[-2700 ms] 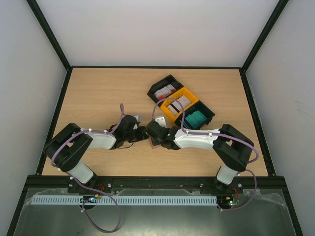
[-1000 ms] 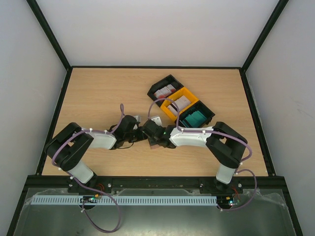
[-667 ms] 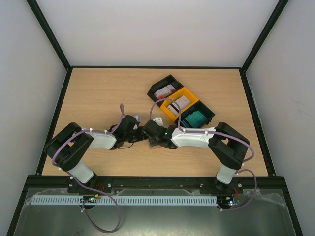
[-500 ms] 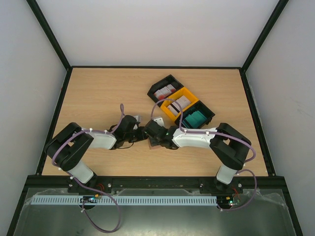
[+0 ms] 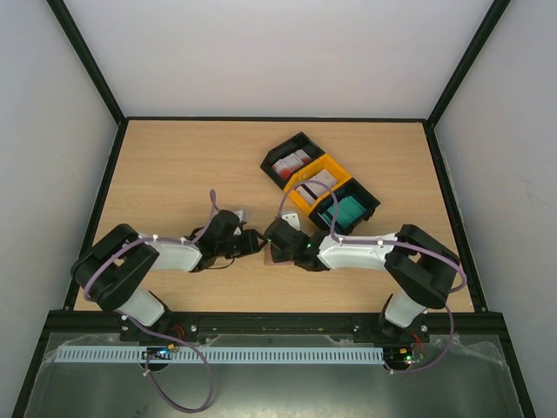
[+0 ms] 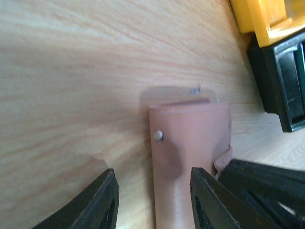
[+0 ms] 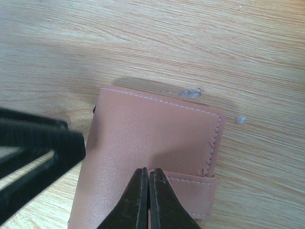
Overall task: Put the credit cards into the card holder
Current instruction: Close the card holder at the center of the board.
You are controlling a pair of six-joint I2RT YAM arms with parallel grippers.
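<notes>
Card holder (image 7: 152, 138) is lying flat on the wooden table (image 5: 174, 165), toward the near middle, right between the two arms. The right gripper (image 7: 148, 179) is pinched fully together, with its tips over the leather (can't tell if they're actually pressing on it). The left gripper (image 6: 152, 191) has its jaws spread, and the holder's edge with the little snap sits in the gap, nothing clamped. Further back, well apart, the credit cards (image 5: 348, 211) sit in a row of three trays (image 5: 298, 200): teal in the nearest black one, whitish in the yellow, red-and-white in the far black one.
</notes>
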